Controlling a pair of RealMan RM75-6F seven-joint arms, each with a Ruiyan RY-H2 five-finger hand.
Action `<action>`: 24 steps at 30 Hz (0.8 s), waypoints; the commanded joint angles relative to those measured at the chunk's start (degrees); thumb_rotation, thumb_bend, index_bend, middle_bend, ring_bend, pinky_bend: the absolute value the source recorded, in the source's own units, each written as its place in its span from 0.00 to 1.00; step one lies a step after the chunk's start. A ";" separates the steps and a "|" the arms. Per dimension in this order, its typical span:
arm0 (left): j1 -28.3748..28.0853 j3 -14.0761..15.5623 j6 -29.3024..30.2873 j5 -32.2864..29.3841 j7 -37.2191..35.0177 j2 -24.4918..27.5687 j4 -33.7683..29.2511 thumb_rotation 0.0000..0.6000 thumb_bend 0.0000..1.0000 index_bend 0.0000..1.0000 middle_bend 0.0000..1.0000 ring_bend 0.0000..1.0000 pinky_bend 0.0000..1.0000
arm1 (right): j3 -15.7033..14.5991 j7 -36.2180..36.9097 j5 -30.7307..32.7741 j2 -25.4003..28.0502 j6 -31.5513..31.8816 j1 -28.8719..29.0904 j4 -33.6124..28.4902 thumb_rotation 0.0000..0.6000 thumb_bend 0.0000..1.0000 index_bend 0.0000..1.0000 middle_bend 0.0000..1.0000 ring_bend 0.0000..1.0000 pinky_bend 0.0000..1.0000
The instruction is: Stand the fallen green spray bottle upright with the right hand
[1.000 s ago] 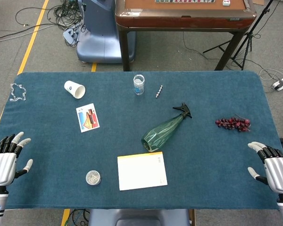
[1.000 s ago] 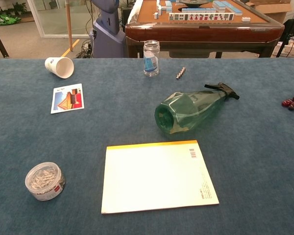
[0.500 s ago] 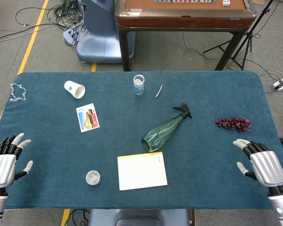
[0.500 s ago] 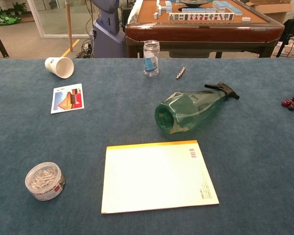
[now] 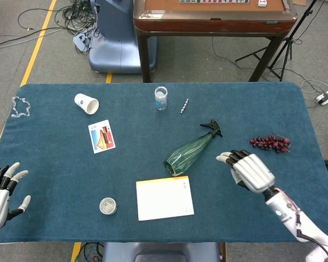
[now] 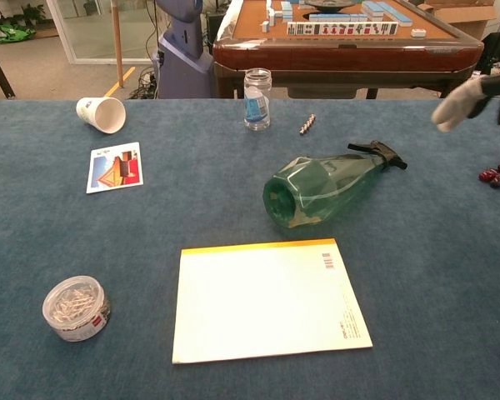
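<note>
Green spray bottle (image 5: 189,152) lies on its side mid-bench, nozzle pointing away toward the far right, base just beyond the yellow-edged notepad (image 5: 164,197). Right hand (image 5: 250,170) hovers right of the bottle, apart from it, fingers partly curled, holding nothing. Left hand (image 5: 0,192) at near-left bench (image 5: 54,180) edge, seemingly released, partly cropped.

The bench (image 5: 54,180) is covered in dark teal cloth. A translucent green spray bottle (image 5: 187,152) is topped by a black nozzle. A white notepad (image 5: 164,198) is edged in yellow. Dark red grapes (image 5: 270,143) are seen.
</note>
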 commanded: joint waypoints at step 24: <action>1.83 0.36 1.58 0.91 -0.81 1.33 -0.54 1.00 0.33 0.22 0.07 0.04 0.04 | 4.68 -10.64 15.55 -21.32 -15.35 20.25 11.02 1.00 1.00 0.24 0.26 0.21 0.29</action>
